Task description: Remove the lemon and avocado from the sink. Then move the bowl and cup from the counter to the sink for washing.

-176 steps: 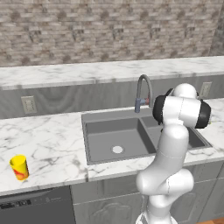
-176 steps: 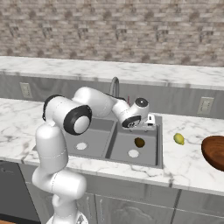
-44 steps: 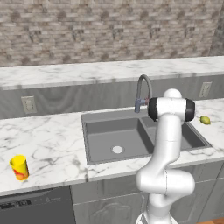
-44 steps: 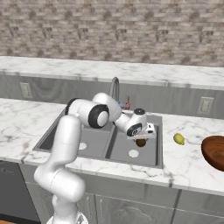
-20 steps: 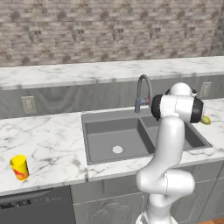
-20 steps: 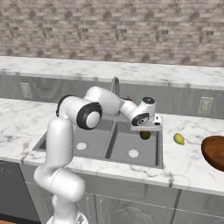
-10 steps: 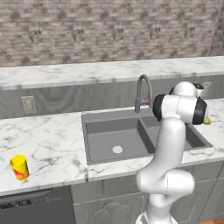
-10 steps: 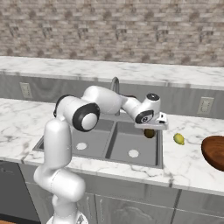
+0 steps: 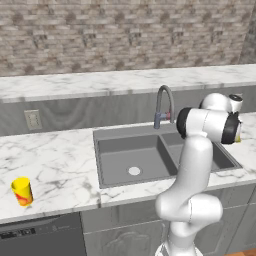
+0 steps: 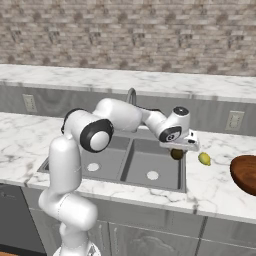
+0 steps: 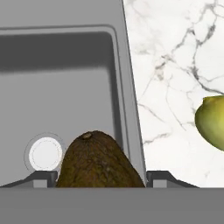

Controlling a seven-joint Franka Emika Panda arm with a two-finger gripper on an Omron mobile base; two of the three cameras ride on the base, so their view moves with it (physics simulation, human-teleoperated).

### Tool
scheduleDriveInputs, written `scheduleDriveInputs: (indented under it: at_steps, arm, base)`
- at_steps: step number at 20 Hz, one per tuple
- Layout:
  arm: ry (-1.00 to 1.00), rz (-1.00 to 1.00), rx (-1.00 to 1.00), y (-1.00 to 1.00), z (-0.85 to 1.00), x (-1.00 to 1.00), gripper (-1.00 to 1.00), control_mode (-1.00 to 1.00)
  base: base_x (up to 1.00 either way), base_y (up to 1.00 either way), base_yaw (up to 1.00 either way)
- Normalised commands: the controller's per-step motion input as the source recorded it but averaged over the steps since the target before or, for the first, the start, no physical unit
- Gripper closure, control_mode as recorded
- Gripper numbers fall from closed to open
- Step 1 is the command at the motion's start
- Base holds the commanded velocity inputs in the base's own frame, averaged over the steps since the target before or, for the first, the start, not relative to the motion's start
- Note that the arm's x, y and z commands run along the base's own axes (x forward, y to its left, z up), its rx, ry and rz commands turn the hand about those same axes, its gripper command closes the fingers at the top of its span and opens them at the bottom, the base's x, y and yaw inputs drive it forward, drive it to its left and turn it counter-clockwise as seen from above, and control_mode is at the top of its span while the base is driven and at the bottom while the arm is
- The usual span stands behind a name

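White marble counter [image 9: 60, 160] runs across the frame under a brick wall, with the yellow cup [image 9: 22, 191] at lower left of the left base view and the grey sink [image 9: 131, 159] at centre. In the right base view my gripper [image 10: 177, 148] hangs right of centre over the sink's right edge — its jaws set wide around the avocado [image 10: 176, 153], which I hold lifted. It looks dark and rough-skinned; the lemon [image 10: 204, 159] lies on the counter just right, the bowl [image 10: 245, 172] at the frame's right edge.

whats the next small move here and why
Probably carry the avocado a little further sideways over the counter beside the lemon, then lower it. The end effector holds it right above the sink rim, not yet clear of the basin.
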Motion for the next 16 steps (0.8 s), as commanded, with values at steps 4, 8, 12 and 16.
scheduleDriveInputs:
  at_steps: [4, 8, 12, 16]
  arm:
    - [0.00, -0.06, 0.00, -0.25, 0.06, -0.25, 1.00, -1.00]
    - [0.00, -0.03, 0.00, -0.25, 0.01, -0.26, 1.00, -1.00]
    - [-0.02, -0.01, 0.00, -0.25, 0.00, -0.24, 1.00, -1.00]
    - [-0.01, -0.01, 0.00, -0.24, 0.00, -0.16, 1.00, -1.00]
  base:
    - [0.00, 0.00, 0.00]
    - [0.00, 0.00, 0.00]
    - [0.00, 0.00, 0.00]
    - [0.00, 0.00, 0.00]
